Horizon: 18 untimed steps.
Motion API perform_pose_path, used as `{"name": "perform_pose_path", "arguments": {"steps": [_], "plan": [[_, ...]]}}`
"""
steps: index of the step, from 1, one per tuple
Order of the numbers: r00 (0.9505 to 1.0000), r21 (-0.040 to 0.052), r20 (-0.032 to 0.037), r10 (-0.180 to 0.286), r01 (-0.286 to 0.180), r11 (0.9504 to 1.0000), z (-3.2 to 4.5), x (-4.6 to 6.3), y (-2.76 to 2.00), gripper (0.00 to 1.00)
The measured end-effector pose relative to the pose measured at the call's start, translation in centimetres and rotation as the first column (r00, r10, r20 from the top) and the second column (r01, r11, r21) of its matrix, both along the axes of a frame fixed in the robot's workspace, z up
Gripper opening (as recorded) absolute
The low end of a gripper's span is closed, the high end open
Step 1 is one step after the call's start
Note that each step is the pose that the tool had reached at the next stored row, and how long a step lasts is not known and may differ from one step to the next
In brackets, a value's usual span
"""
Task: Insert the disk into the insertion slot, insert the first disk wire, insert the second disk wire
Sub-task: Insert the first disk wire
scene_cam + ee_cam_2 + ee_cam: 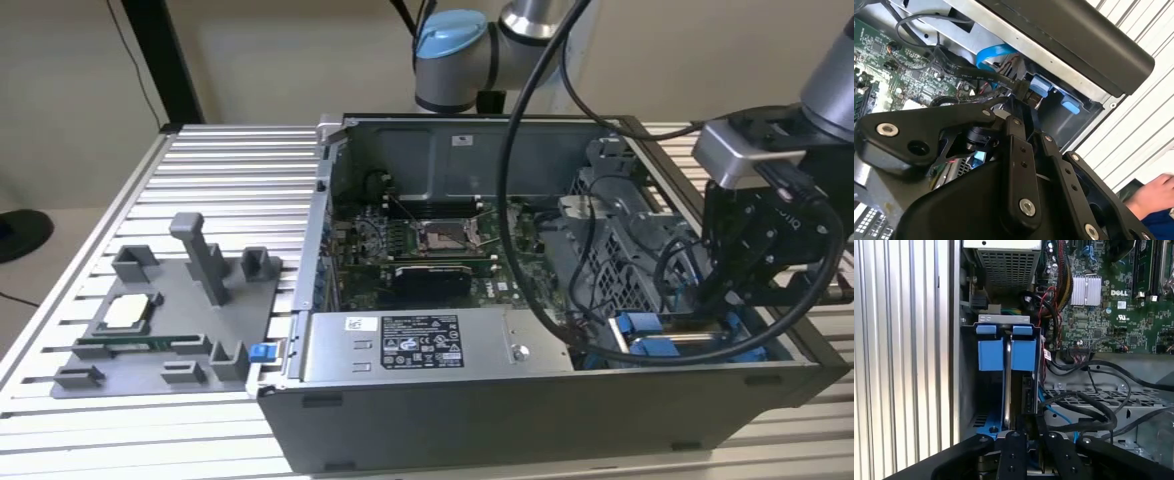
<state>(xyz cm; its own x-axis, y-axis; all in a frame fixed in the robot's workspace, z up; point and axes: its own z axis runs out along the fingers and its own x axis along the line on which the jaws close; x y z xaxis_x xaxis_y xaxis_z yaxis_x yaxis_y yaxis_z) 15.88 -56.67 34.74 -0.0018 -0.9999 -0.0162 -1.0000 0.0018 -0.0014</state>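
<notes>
Although we cannot tell whether the black hand is open or closed, the silver-metal disk in its bright blue plastic carrier sits edge-on inside the grey sheet-metal insertion slot.

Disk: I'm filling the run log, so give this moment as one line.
disk: in insertion slot | gripper: low in case, at the slot | black wires: looped beside slot
</notes>
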Motion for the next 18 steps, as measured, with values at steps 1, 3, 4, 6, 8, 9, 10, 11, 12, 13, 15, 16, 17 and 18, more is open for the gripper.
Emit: {"name": "perform_pose_path", "arguments": {"steps": [1,3,4,6,8,9,10,11,12,13,15,16,17,18], "plan": [[1.0,0.0002,0.0,0.006,-0.006,1.0,-0.03,0.02,0.0,0.0],[0.9999,0.0004,0.0,0.016,-0.016,0.9999,-0.06,0.04,0.0,0.0],[0.9998,0.0005,0.0,0.021,-0.021,0.9998,-0.09,0.05,0.0,0.0],[0.9997,0.0003,0.0,0.025,-0.025,0.9997,-0.11,0.05,0.0,0.0],[0.9997,0.0006,0.0,0.025,-0.025,0.9997,-0.15,0.06,0.0,0.0],[0.9997,0.0008,0.0,0.025,-0.025,0.9997,-0.16,0.06,0.0,0.0],[0.9997,0.0009,0.0,0.025,-0.025,0.9997,-0.17,0.06,0.0,0.0],[0.9997,0.0013,0.0,0.025,-0.025,0.9997,-0.19,0.06,0.0,0.0],[0.9997,0.0017,0.0,0.025,-0.025,0.9997,-0.21,0.07,0.0,0.0],[0.9997,0.002,0.0,0.025,-0.025,0.9997,-0.23,0.07,0.0,0.0],[0.9997,0.0021,0.0,0.025,-0.025,0.9997,-0.27,0.07,0.0,0.0],[0.9997,0.0022,0.0,0.025,-0.025,0.9997,-0.3,0.07,0.0,0.0],[0.9997,0.0023,0.0,0.025,-0.025,0.9997,-0.32,0.08,0.0,0.0],[0.9997,0.0024,0.0,0.025,-0.025,0.9997,-0.35,0.09,0.0,0.0]]}}
